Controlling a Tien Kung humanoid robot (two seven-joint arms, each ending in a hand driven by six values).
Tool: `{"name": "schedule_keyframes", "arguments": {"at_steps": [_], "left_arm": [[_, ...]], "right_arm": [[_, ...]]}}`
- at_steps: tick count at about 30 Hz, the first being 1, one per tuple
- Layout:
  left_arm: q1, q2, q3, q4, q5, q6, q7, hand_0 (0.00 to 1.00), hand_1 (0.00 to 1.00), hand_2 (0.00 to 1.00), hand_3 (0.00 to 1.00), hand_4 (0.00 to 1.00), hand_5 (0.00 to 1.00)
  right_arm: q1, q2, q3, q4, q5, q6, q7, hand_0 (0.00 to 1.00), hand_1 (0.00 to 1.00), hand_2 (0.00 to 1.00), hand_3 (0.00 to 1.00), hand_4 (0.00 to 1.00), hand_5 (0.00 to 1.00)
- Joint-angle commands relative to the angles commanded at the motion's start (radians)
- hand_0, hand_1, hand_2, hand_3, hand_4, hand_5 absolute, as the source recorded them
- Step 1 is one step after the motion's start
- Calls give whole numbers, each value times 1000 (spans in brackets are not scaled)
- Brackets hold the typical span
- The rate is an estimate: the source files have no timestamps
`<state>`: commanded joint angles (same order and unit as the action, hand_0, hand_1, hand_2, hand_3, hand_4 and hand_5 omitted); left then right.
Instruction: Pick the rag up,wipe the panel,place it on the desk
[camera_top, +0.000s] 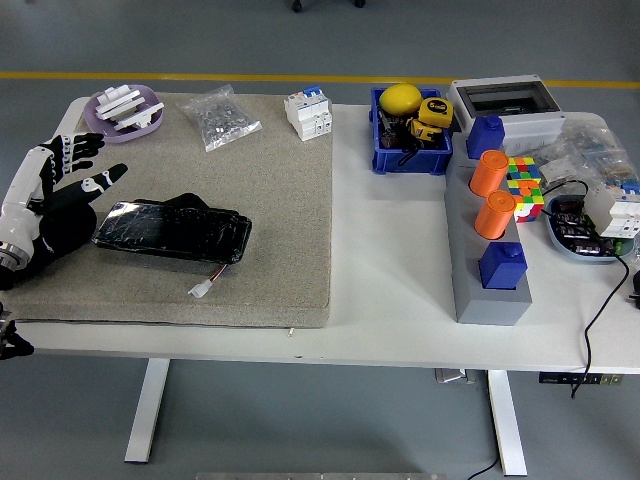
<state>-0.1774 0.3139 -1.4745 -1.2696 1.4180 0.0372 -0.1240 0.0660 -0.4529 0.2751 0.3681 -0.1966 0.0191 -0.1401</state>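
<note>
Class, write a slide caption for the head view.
Left hand open beside the black panel on the grey mat.

Only the left hand (52, 205) is on show at the frame's left edge, and it's a two-tone piece: a matte black palm and back, with the fingers (66, 150) built from black segments broken up by white joints, giving them a banded look. The thumb (103, 180) matches, black at the base with a white section toward the tip. Down at the wrist (10, 245) there's a white and silvery cuff, and a small black part of the robot pokes in at the lower left corner, too cropped to make out.
</note>
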Motion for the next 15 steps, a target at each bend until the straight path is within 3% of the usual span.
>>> {"name": "schedule_keyframes", "arguments": {"at_steps": [15], "left_arm": [[-3,5,22,1,-1,0,1,736,783,760,721,975,400]], "right_arm": [[4,-3,-12,-1,4,1,-2,765,646,687,729,998,619]]}}
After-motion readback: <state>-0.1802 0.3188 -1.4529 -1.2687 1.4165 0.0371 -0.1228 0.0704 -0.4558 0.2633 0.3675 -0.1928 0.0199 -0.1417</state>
